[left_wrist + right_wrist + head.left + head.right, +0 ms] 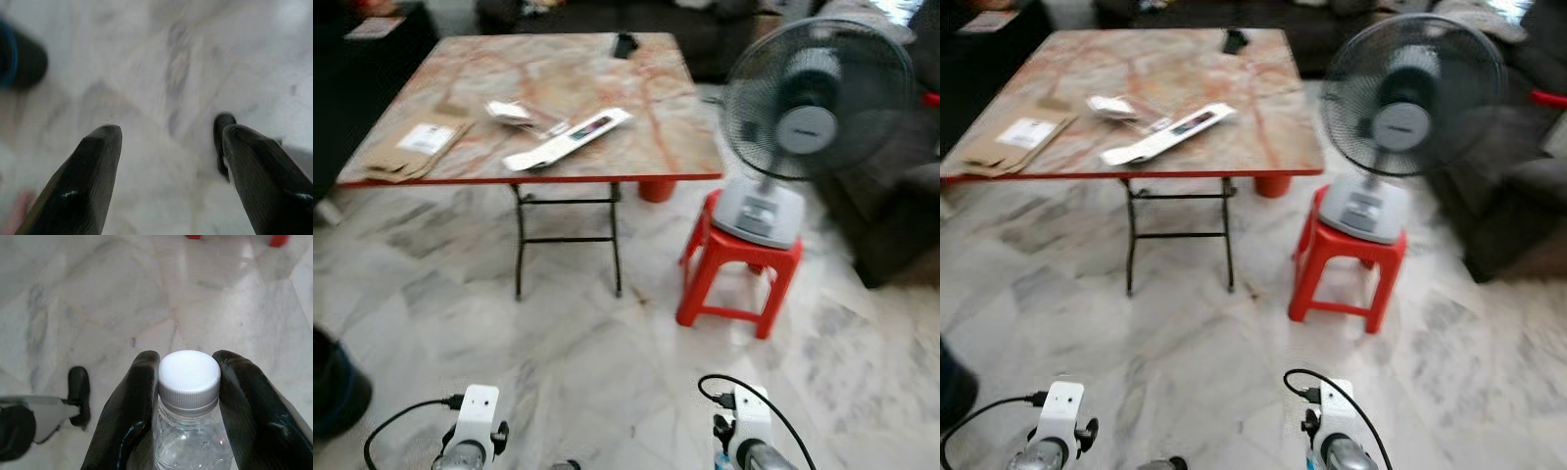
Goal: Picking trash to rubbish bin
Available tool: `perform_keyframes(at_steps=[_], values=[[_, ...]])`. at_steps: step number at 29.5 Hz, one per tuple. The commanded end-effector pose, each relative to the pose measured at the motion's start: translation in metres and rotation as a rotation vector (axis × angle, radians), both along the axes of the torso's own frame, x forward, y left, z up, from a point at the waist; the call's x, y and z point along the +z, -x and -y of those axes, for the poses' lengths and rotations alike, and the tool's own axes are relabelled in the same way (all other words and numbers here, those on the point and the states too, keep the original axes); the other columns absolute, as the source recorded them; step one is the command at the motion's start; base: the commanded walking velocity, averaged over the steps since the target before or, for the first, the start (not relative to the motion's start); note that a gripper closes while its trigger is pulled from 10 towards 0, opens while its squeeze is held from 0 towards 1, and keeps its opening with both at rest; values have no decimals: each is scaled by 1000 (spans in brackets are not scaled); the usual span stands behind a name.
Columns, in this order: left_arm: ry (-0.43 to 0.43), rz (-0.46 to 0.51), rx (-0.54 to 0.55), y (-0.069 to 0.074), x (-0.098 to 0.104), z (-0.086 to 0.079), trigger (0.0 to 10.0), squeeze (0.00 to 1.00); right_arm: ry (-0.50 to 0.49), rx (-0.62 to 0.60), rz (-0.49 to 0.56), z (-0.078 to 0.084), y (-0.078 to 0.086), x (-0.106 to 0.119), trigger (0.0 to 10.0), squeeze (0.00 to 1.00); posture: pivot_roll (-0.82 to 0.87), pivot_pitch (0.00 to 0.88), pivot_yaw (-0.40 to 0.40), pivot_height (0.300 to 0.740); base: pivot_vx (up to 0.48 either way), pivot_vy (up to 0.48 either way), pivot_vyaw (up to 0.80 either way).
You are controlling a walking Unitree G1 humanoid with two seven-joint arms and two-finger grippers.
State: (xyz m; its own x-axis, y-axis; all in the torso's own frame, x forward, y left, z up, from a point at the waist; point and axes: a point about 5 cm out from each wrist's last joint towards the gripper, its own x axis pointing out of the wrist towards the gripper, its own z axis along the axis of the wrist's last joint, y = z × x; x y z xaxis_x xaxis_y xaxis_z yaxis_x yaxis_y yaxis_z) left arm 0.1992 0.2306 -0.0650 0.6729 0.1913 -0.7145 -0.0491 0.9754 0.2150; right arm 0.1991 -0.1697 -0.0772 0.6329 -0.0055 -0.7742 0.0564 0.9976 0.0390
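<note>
The left end effector (168, 171) is held spread over the marble floor (597, 362), with a dark bin (335, 382) at the far left. A capped clear plastic bottle (188, 406) is pinched at the neck by the right end effector (188, 382). With so narrow a hold, the bottle could be swung loose and dropped during the walk to the bin.

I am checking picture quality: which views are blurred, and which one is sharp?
Left eye view: soft all over, the fan most smeared. Right eye view: the same softness on the table. Left wrist view: floor out of focus, the open left gripper fairly sharp. Right wrist view: sharp on the bottle gripped at its cap.
</note>
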Motion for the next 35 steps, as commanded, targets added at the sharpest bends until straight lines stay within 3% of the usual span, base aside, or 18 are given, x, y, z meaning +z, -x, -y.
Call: perform_keyframes(at_steps=[1,16,35], values=[[3,-21,14,5,-4,1,10000,0,-10,23,-32,-6,6,-4,10000,0,124,107,-1,740,0,0,800],[11,-25,19,7,-5,1,10000,0,0,129,-16,-19,1,-1,10000,0,124,78,0,740,0,0,800],[24,-20,37,8,-5,3,10000,0,-27,152,-22,-21,3,-3,10000,0,110,97,-6,740,0,0,716]])
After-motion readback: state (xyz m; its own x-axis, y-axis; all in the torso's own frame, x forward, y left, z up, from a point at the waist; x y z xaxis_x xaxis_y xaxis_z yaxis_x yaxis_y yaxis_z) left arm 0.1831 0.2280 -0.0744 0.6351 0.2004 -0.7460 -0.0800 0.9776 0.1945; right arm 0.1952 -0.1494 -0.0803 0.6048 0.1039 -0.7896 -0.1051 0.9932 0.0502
